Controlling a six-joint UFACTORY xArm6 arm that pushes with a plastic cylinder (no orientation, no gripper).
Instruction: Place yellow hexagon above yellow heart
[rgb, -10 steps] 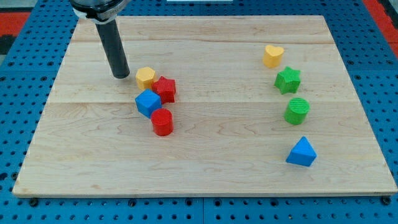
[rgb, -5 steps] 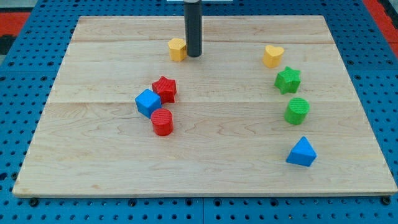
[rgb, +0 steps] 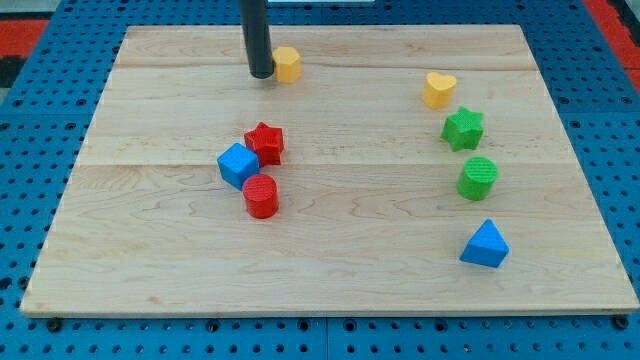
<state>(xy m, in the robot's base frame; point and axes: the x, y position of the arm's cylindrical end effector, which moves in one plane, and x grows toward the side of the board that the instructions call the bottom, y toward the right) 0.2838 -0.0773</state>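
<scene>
Wooden tabletop (rgb: 150, 250) carries everything. I have no claw, only my tip (rgb: 260, 75), touching the yellow hexagon (rgb: 288, 64) from the view's left; the yellow heart (rgb: 438, 89) lies well apart rightward.

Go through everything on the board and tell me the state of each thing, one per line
my tip: on the board, just left of the yellow hexagon
yellow hexagon: near the view's top, left of the heart
yellow heart: standing alone
red star: beside the blue cube
blue cube: clustered
red cylinder: upright
green star: flat
green cylinder: upright
blue pyramid: apart
</scene>
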